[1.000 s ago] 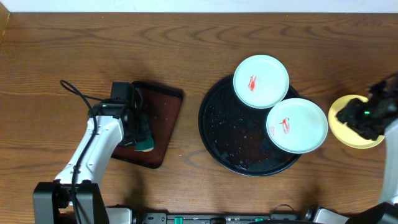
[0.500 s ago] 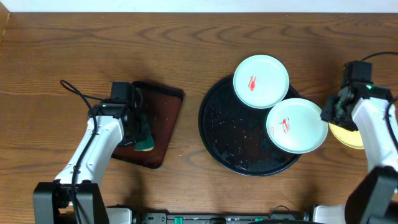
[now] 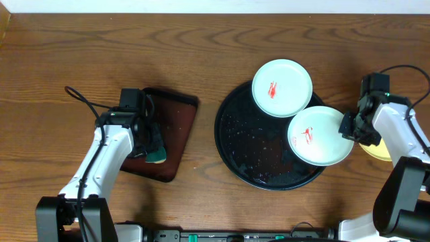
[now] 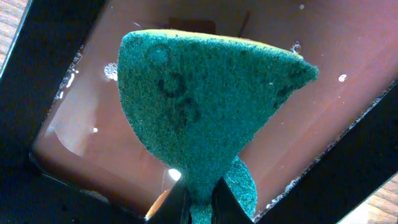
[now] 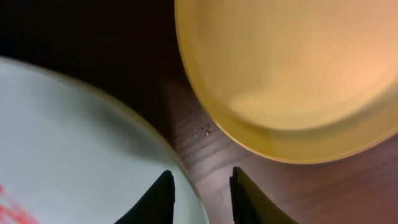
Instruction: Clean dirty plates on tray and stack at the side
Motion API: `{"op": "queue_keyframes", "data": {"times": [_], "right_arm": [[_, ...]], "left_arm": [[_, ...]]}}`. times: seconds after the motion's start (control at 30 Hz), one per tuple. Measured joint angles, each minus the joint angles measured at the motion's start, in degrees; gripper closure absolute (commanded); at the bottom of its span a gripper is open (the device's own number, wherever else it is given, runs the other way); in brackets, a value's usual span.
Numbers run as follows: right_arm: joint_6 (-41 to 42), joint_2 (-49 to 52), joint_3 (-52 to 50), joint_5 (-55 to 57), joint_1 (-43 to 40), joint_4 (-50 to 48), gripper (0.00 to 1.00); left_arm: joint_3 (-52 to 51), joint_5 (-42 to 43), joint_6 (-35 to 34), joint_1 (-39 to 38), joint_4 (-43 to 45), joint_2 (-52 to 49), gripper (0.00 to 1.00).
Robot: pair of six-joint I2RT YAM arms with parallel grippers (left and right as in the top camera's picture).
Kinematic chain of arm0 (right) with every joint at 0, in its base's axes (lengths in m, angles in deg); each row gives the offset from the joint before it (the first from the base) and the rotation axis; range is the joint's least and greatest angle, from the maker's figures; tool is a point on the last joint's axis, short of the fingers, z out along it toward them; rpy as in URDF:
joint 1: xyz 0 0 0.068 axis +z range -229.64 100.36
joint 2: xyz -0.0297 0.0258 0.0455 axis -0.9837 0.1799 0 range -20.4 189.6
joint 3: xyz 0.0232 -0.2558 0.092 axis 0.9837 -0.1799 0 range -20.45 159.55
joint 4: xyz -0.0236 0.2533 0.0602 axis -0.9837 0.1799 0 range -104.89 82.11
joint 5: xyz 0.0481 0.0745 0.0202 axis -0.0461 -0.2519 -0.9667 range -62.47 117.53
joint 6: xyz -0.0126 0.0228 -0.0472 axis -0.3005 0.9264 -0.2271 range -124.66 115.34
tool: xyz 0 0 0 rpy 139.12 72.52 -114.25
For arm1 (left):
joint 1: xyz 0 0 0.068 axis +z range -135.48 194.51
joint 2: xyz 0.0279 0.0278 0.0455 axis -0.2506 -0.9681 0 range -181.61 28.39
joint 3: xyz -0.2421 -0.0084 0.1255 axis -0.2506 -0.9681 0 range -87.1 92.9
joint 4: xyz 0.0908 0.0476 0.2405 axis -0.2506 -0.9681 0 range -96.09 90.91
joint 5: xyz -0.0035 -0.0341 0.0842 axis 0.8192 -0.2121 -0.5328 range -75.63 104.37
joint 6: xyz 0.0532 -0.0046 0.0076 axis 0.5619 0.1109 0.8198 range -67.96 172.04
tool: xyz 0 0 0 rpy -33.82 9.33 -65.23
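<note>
The brown wood-grain table [image 3: 101,54] carries everything. The round black tray [image 3: 235,144] sits right of centre, glossy and speckled with droplets. Two pale mint-white plates lie on it, each with a red smear at its middle. The upper plate [image 3: 282,88] is at the tray's 1 o'clock and the lower plate [image 3: 321,135] at its 3 o'clock, both overhanging the rim.

The yellow plate [image 3: 373,150] lies on the table off the tray, at 3 o'clock from the lower plate, half hidden overhead by the right arm. The right wrist view shows its glossy, plain surface, with a strip of wood between it and the lower plate. There the right gripper [image 5: 202,199] has its fingers spread astride the lower plate's edge; whether they touch it is hard to judge.

At the tray's 9 o'clock sits the brown rectangular tray [image 3: 176,128]. Only the left wrist view shows the shallow bubbly water in it. The left gripper [image 4: 198,202] is clenched on a green sponge [image 4: 199,106] above that water.
</note>
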Motion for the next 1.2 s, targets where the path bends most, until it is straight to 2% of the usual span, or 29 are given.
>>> {"op": "queue_keyframes", "data": {"times": [0.17,0.43,0.67,0.9,1.03,1.2], "right_arm": [[0.4,0.0,-3.7,-0.8,-0.2,-1.5,0.98],[0.8,-4.5,-3.1,-1.9,-0.2,1.5,0.99],[0.6,-15.4,-3.1,-6.1,0.2,4.4,0.99],[-0.5,-20.5,-3.2,-12.1,5.7,8.8,0.99],[0.5,-20.5,-5.7,-15.4,11.6,6.0,0.99],[6.0,-20.3,-15.1,-17.0,17.9,-4.2,0.99]], "left_arm": [[0.0,0.0,0.0,0.0,-0.1,0.0,0.91],[0.0,0.0,0.0,0.0,-0.4,0.0,0.91],[0.0,0.0,0.0,0.0,-0.4,0.0,0.91],[0.0,0.0,0.0,0.0,-0.4,0.0,0.91],[0.0,0.0,0.0,0.0,-0.4,0.0,0.91],[0.0,0.0,0.0,0.0,-0.5,0.0,0.91]]}}
